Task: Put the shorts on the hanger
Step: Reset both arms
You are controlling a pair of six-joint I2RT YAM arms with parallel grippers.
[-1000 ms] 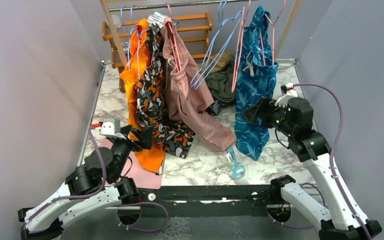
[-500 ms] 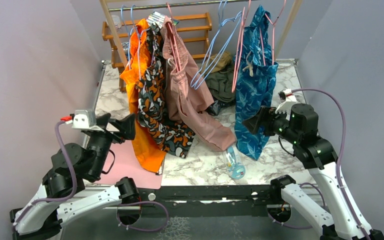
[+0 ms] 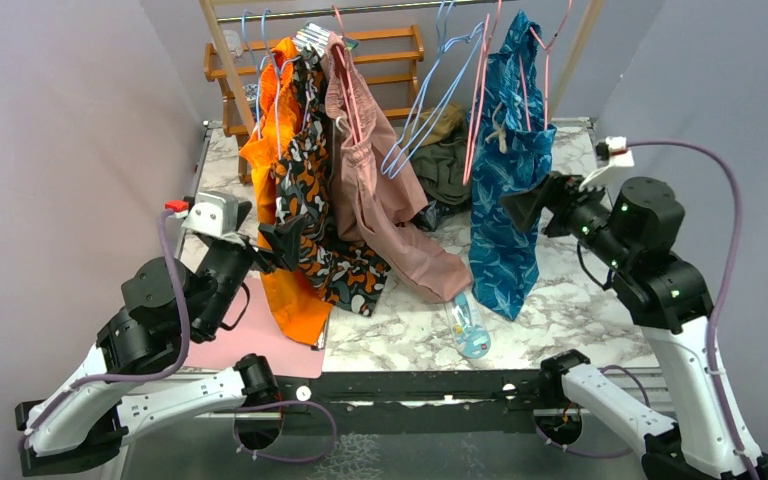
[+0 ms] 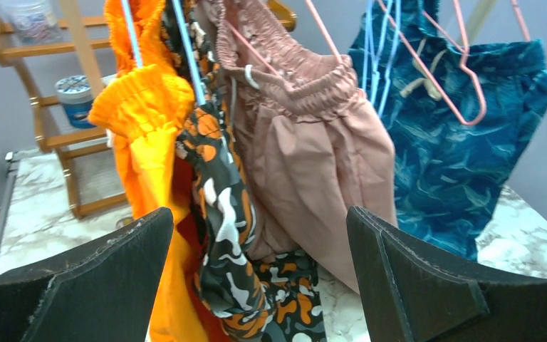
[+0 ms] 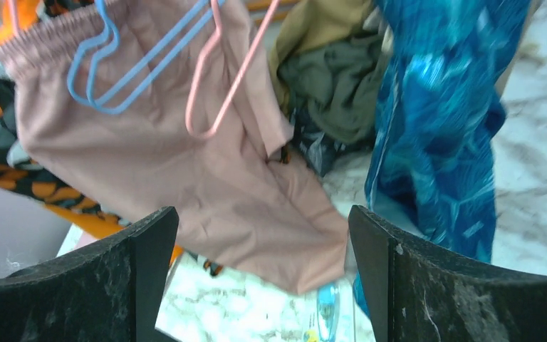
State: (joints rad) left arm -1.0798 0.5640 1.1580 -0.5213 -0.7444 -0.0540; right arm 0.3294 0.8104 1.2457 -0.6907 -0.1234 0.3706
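While both arms are raised over the marble worktop (image 3: pixel 580 310), your left tool (image 3: pixel 265 235) stands with its jaws spread wide and nothing between them. It faces the hanging orange garment (image 3: pixel 270 160) and the orange-black patterned shorts (image 3: pixel 310 220), close to them, but you cannot tell from these views whether it touches them. Your right tool (image 3: pixel 535 200) is likewise wide open and empty, just beside the right edge of the teal shorts (image 3: pixel 505 170).

You will find the teal shorts hanging from the rail (image 3: pixel 360 10) at the right end of the row, their lower end close to the worktop. The hanger (image 3: pixel 477 100) hangs from the same rail, its thin pink frame lying against the teal fabric. Whether the fabric is threaded over its bar cannot be made out.

To the left of the teal shorts hang 2 light blue hangers (image 3: pixel 430 100), then the dusty-pink shorts (image 3: pixel 380 210). A heap of olive clothes (image 3: pixel 445 160) lies behind them. A clear bottle (image 3: pixel 468 330) lies on the worktop below the pink shorts' hem, and a pink mat (image 3: pixel 250 340) sits under your left arm.
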